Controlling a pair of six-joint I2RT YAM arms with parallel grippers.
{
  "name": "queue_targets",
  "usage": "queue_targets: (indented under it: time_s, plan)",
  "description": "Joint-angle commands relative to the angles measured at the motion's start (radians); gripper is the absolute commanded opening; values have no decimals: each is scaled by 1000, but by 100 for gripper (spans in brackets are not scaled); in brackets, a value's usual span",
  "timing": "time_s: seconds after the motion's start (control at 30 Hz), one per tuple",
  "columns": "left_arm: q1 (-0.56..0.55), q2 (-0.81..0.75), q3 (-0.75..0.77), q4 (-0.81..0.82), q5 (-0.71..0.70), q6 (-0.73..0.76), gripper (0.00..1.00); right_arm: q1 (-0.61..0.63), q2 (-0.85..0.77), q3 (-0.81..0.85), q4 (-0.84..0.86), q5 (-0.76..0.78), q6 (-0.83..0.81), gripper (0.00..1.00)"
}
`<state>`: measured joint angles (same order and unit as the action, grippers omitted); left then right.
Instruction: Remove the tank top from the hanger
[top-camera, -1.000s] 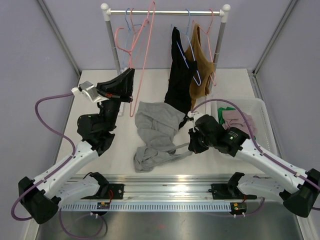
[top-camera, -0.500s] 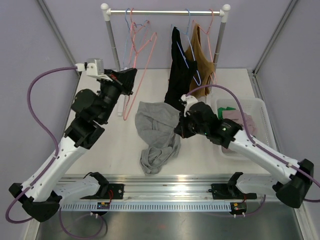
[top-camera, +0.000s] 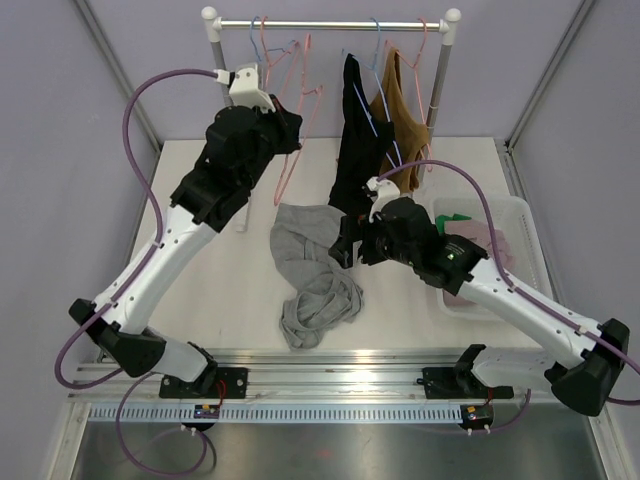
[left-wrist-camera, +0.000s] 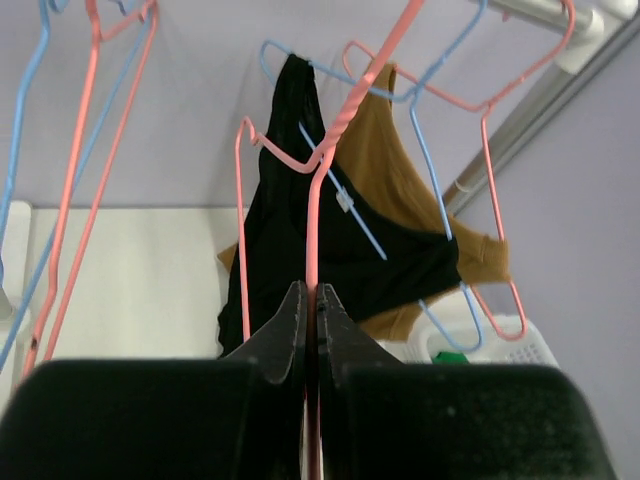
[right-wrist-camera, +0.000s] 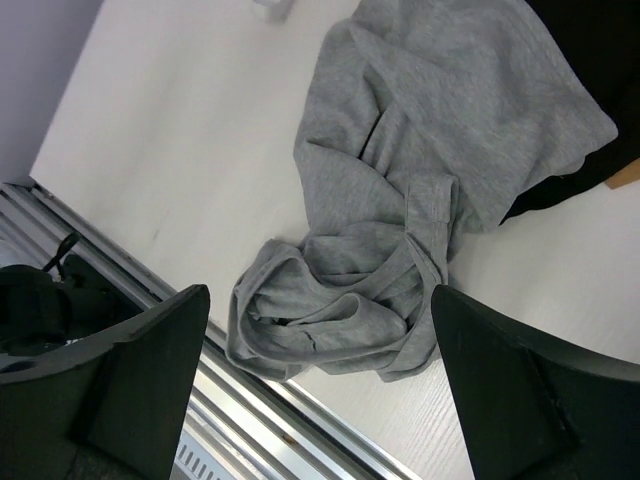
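Left arm slightly lower since the earlier frames: its wrist has moved down and across to just under the white clothes rail (top-camera: 330, 22). Right arm has pulled back over the table centre and let go.

Left gripper (left-wrist-camera: 310, 295): jaws pinched fully together on the stem of the bare pink wire hanger (left-wrist-camera: 312, 230), which it holds upright. The hook is near the rail, among the other pink and blue hangers. Judgement: the hanger is lifted this high so it can be hooked back on.

Right gripper (right-wrist-camera: 318, 295): fingers spread wide with nothing between them, poised above the crumpled grey cotton tank top (right-wrist-camera: 430, 150).

Tank top location: lying in a loose heap on the white table (top-camera: 200, 300), free of any hanger. Its upper edge touches the hem of the hanging black garment (top-camera: 355, 150). It sits directly under the right fingers, apart from them, and well apart from the left gripper.

Judgement: the removal looks done, and only rehanging the empty hanger seems left.

Also present: brown top (top-camera: 400, 120) on the rail, clear plastic bin (top-camera: 510, 215) at right holding clothes.
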<state>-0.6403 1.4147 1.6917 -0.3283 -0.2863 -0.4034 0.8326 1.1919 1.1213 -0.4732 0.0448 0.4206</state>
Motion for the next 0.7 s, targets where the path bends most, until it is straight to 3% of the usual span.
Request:
queue_targets:
  time_s: [0.0,0.27,0.47,0.67]
  plan:
    - [44,67,144,41,-11,-2,0,5,-54,-41,21,20,17,99]
    - [161,266,362,25,-11,-40,0,5,-147,-149,54,-17,27,100]
    - [247,325,339,61,67,-97,0,5,-121,-166,62,-124,-19,99]
    - [252,277,217,112,95,-103,0,5,-40,-150,106,-175,-36,99]
